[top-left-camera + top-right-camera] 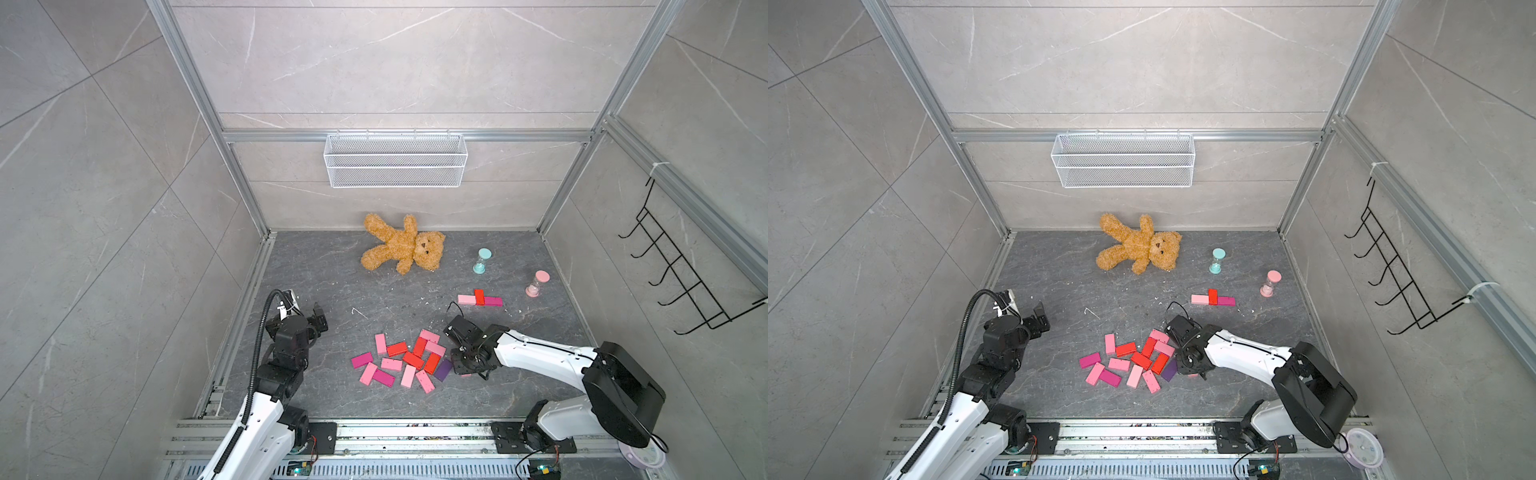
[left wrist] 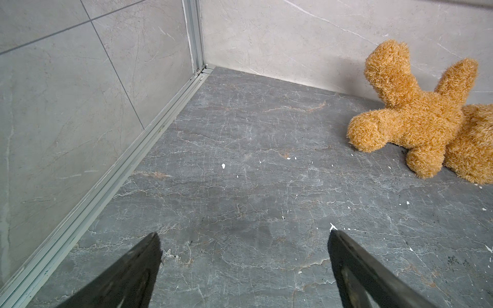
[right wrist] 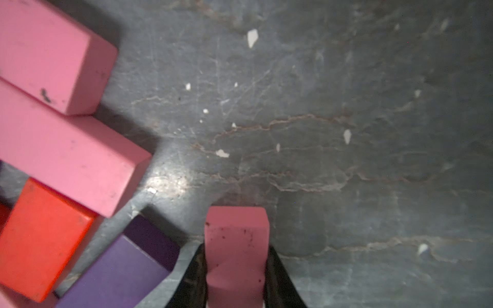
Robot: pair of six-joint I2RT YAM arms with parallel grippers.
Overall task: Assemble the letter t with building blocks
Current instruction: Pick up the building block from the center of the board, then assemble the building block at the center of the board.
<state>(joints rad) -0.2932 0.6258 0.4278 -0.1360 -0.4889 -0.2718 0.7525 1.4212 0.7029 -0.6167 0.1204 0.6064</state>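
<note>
Several loose building blocks (image 1: 399, 361), light pink, magenta and red, lie in a heap at the front middle of the floor in both top views. One purple block (image 3: 114, 266) lies at the heap's right edge. Further back on the right, a light pink, a red and a magenta block (image 1: 480, 299) lie joined in a short row. My right gripper (image 3: 236, 248) points down just right of the purple block and is shut on the narrow sides of a pink block (image 3: 236, 232). My left gripper (image 2: 243, 234) hangs open and empty over bare floor at the left.
A brown teddy bear (image 1: 401, 249) lies against the back wall. A teal hourglass (image 1: 481, 261) and a pink hourglass (image 1: 537, 283) stand at the back right. A white wire basket (image 1: 395, 160) hangs on the back wall, and a black hook rack (image 1: 681, 274) on the right wall.
</note>
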